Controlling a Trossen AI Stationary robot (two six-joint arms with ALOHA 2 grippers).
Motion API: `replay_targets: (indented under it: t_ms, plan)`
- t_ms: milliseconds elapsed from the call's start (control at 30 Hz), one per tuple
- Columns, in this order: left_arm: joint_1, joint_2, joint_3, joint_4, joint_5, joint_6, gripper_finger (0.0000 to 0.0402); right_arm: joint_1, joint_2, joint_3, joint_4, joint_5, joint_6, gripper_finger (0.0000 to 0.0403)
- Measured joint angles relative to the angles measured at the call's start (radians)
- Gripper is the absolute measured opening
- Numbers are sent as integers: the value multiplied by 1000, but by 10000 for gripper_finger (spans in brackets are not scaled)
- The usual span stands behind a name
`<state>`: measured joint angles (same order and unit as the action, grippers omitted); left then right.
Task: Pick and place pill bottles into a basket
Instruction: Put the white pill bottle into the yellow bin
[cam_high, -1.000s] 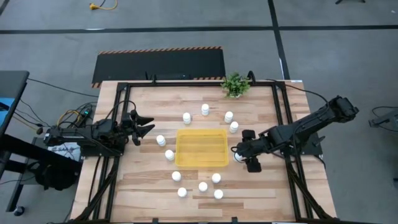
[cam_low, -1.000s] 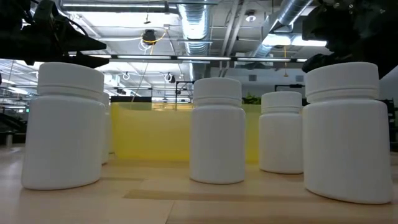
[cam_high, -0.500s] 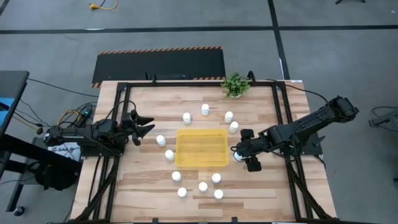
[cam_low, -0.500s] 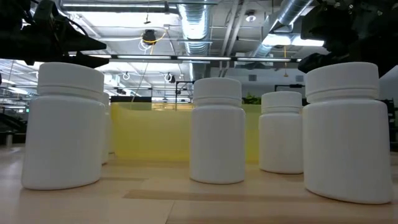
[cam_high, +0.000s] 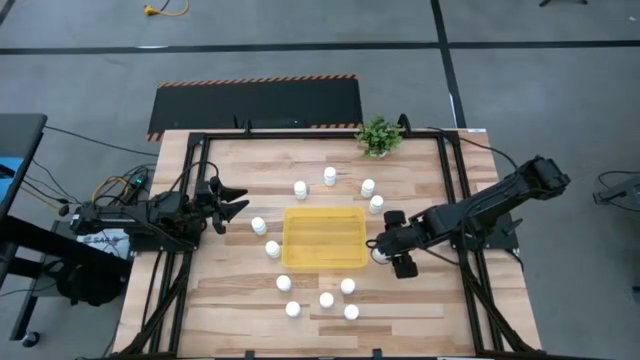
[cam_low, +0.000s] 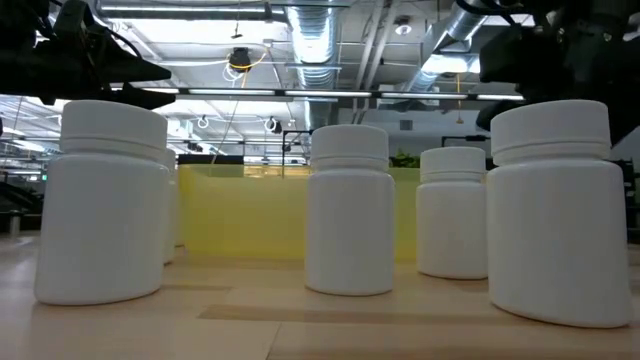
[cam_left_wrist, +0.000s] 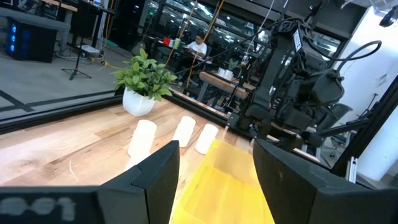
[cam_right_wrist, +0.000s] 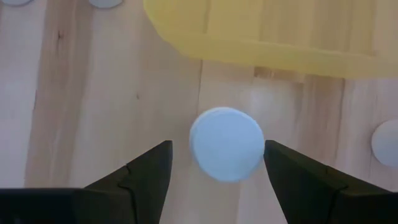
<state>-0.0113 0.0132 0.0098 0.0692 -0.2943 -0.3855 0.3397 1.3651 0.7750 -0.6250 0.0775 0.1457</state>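
Note:
The basket, a shallow yellow tray (cam_high: 323, 238), lies at the table's middle. Several white pill bottles stand upright on the wood around it, among them one (cam_high: 330, 176) beyond its far side and one (cam_high: 327, 299) on its near side. My right gripper (cam_high: 388, 246) is open and points steeply down over a bottle (cam_right_wrist: 226, 144) just off the tray's right side. Its fingers (cam_right_wrist: 147, 169) stand on either side of the round cap without touching it. My left gripper (cam_high: 232, 203) waits open at the table's left edge, pointing level toward the tray (cam_left_wrist: 231, 185).
A small green potted plant (cam_high: 379, 136) stands at the far edge, right of centre. A black frame (cam_high: 200, 150) rims the table. In the low view, bottles (cam_low: 350, 210) stand close in front of the tray wall (cam_low: 250, 212). Two bottles stand left of the tray.

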Motion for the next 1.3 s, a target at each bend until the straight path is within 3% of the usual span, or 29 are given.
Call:
replay_targets:
  t_ms: [433,900,1167,1300]
  plan:
    - [0,0,0,0,0,0,194,-8,-1,0,13,0,-24,240]
    - [0,0,0,0,0,0,194,-8,-2,0,9,1,-24,149]
    - [0,0,0,0,0,0,194,-8,-2,10,-9,0,-23,172]
    - [0,0,0,0,0,0,194,-17,-2,50,-52,-1,-31,160]
